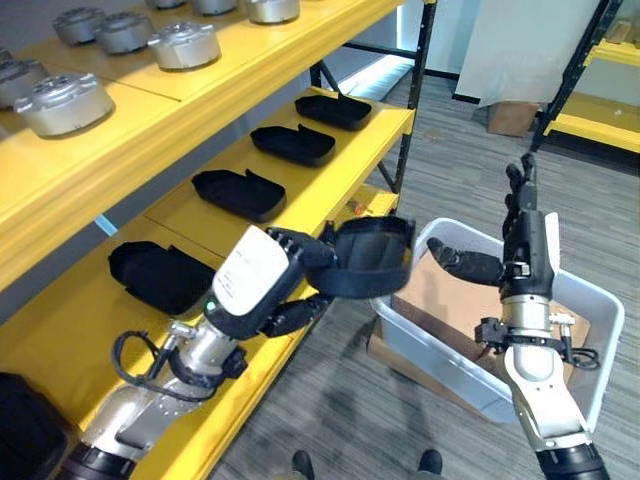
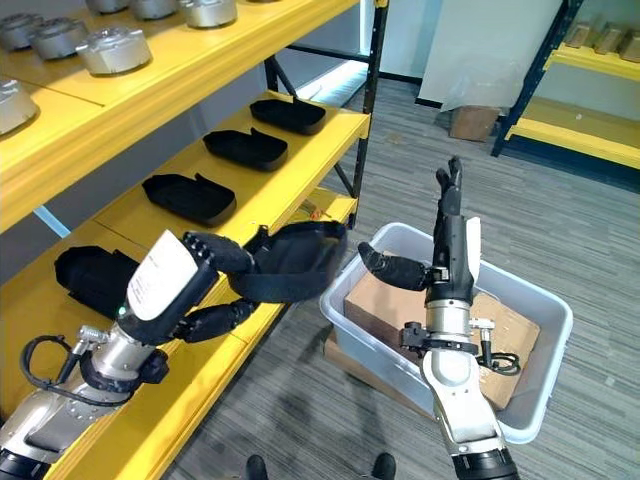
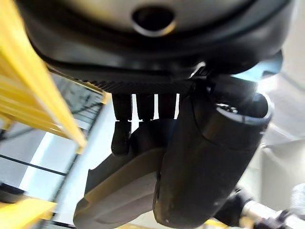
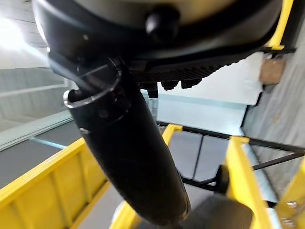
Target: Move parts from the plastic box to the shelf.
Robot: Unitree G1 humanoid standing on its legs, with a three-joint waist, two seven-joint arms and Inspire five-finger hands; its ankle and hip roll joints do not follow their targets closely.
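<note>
- Here, in the left eye view, the left hand has its fingers and thumb curled round a black part, holding it in the air between the yellow shelf and the plastic box.
- The held part hangs just past the front edge of the shelf's middle level, at the near rim of the plastic box.
- Five more black parts lie in a row along that middle level, the nearest just beside the left arm, then three others and the farthest.
- Silver round parts sit on the level above.
- The right hand stands upright over the plastic box, fingers straight and pointing up, thumb stretched out sideways, holding nothing.
- A brown cardboard sheet lies inside the plastic box.
- In the right eye view, the same scene: the black part is gripped by the left hand, and the right hand is open above the plastic box.
- In the left wrist view, the fingers bend down onto the dark part, with the thumb pressed alongside it.
- In the right wrist view, the thumb sticks out straight, with yellow shelf rails beyond it.
</note>
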